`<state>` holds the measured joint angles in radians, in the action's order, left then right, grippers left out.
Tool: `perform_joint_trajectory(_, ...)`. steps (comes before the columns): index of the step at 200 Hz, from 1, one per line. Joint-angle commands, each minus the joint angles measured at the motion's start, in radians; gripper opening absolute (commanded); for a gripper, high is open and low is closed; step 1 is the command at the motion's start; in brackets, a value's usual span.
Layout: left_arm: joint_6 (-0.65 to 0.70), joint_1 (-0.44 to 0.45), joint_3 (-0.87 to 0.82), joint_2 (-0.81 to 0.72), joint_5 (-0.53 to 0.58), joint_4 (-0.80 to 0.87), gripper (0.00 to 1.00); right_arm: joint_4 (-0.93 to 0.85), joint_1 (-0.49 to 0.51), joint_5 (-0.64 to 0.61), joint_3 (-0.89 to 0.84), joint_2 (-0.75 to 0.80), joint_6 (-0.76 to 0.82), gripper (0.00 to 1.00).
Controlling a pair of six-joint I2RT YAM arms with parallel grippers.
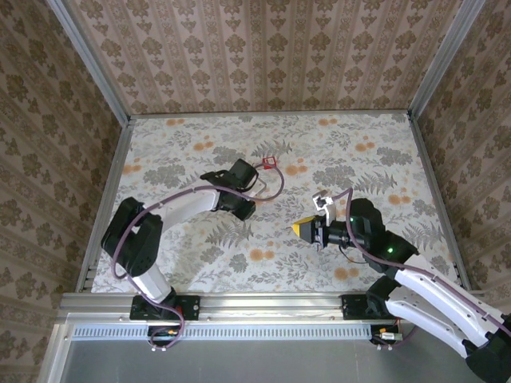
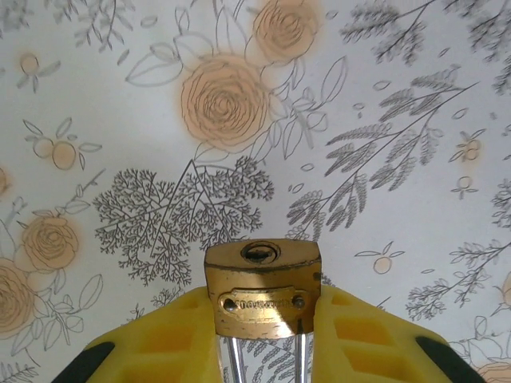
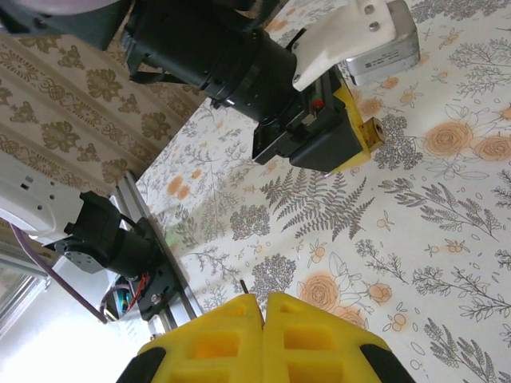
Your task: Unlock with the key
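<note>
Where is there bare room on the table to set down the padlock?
Free: the far strip along the back wall, and the right part of the table beyond the right gripper. Crowded: the middle, where the left gripper holds the padlock near the red-tagged key.

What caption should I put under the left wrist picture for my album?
The yellow-fingered left gripper pinches a small brass padlock, keyhole facing outward, over the flowery tablecloth.
</note>
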<state>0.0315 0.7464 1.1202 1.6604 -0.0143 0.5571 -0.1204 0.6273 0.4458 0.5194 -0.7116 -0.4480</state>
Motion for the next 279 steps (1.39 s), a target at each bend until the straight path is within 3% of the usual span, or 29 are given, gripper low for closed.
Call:
perform_joint_trajectory(1,0.035,0.019,-0.040,-0.063,0.043,-0.085,0.25,0.037,0.006,-0.025,-0.010,-0.007,-0.006,0.00)
perform_joint_trajectory(132,0.178,0.268,-0.312,-0.413,0.213,-0.369,0.28,0.051,0.015,-0.030,0.051,-0.108,0.017,0.00)
perform_joint_trajectory(189,0.226,0.385,-0.309,-0.432,0.268,-0.378,0.27,0.010,0.020,-0.051,0.084,-0.122,0.044,0.00)
perform_joint_trajectory(279,0.297,0.473,-0.307,-0.449,0.371,-0.394,0.26,-0.025,0.020,-0.067,0.098,-0.151,0.041,0.00)
